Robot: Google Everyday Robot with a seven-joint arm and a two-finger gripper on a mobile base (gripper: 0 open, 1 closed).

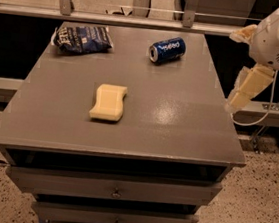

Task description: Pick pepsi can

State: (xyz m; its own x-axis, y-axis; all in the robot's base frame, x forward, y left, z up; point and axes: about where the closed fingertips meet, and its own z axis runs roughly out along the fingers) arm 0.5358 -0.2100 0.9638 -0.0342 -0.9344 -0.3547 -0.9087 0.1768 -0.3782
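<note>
Camera view, pepsi can (167, 49) well apart from tool (234, 101) beside table (178, 123) edge, tool's state unclear

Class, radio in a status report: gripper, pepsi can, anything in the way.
Gripper beyond table's right edge, apart from pepsi can. Can on its side, back of tabletop. Sponge and chip bag farther off; nothing between.

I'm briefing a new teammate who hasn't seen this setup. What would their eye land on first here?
Likely the yellow sponge, bright against the middle of the grey table. Next comes the blue pepsi can, lying on its side near the far edge, with a dark chip bag at the far left corner. The robot's pale gripper hangs off the table's right side, well apart from the can.
</note>
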